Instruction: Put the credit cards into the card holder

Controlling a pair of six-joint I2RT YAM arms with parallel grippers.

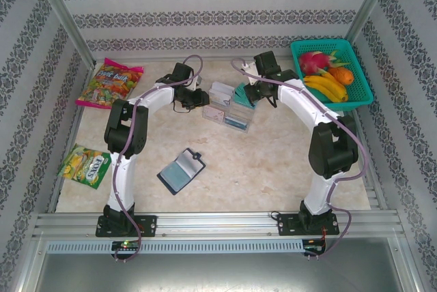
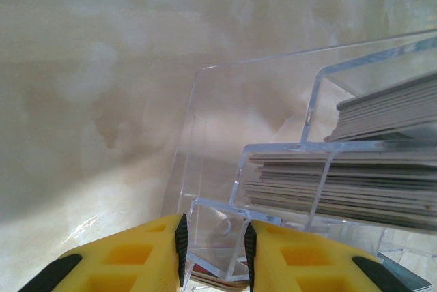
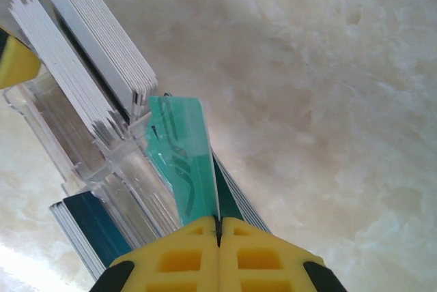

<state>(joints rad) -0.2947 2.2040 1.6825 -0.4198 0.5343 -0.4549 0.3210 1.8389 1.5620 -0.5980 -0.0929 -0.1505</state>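
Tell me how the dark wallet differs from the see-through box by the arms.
The card holder is dark navy with a grey slotted inside; the clear tray is see-through. The card holder lies opened flat near the table's middle; the clear tray stands further back. The right end effector pinches a teal card at the clear tray; nothing touches the card holder. Both rest on the table.

robot test booth — aluminium frame (image 1: 218, 222), wallpapered panels (image 1: 218, 5)
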